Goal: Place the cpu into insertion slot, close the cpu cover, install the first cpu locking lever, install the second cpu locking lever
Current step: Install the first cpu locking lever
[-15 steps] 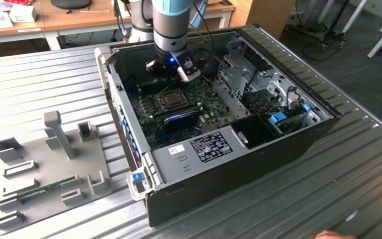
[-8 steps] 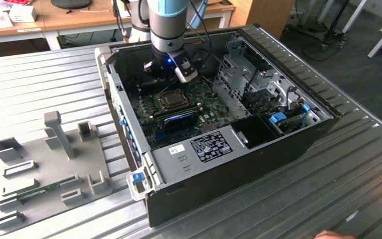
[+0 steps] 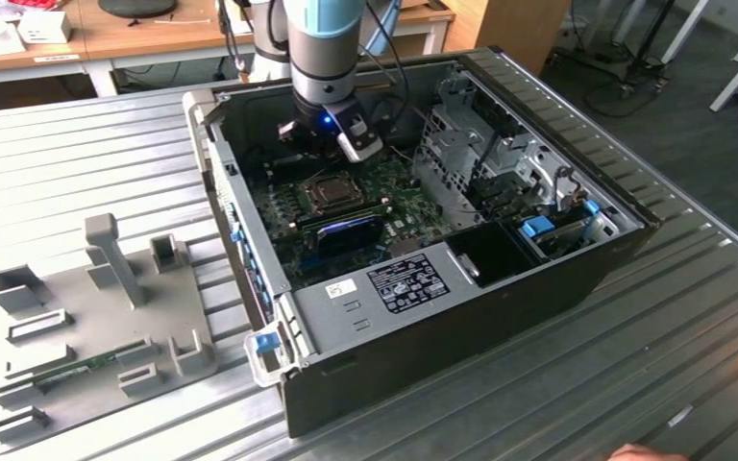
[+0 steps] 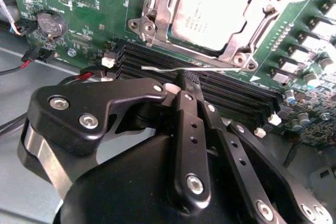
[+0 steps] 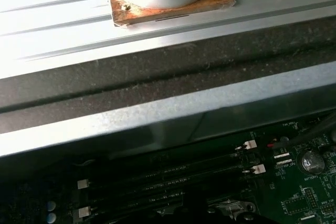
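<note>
Second wrist view: holding fingers (image 4: 185,109) pressed together at the locking lever (image 4: 157,68) beside the cpu (image 4: 212,9). Possibly slipping off that springy wire, leaving the cpu cover (image 4: 156,3) unlatched.

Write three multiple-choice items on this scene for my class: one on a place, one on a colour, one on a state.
1. Where is the cpu? A in the insertion slot; B on a shelf; C in a drawer.
2. The circuit board is: A red; B green; C white.
3. The cpu cover is: A upright; B off the board; C down around the cpu.
A: its metal face fills the slot. B: green shows all around the slot. C: it lies flat, framing the cpu.
</note>
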You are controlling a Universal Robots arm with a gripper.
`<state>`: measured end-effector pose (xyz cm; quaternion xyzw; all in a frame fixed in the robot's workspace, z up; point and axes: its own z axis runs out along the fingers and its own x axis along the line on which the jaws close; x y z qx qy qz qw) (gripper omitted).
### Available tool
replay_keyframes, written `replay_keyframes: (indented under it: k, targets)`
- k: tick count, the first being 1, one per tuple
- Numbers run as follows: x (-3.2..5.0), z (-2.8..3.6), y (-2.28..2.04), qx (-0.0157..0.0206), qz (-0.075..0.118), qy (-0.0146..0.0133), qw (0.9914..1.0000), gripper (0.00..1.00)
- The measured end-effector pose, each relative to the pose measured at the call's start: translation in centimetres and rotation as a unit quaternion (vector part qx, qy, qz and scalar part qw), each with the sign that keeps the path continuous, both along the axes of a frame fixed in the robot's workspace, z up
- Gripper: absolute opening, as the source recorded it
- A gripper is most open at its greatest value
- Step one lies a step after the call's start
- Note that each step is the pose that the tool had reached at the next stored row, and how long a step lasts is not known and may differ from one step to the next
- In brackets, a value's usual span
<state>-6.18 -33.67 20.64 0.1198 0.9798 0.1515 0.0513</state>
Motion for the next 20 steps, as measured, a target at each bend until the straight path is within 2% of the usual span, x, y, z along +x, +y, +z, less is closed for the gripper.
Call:
replay_keyframes:
  k: [20]
  targets:
    - [0.64,-0.46,0.0,0.0001,0.0,0.0,1.0,0.11]
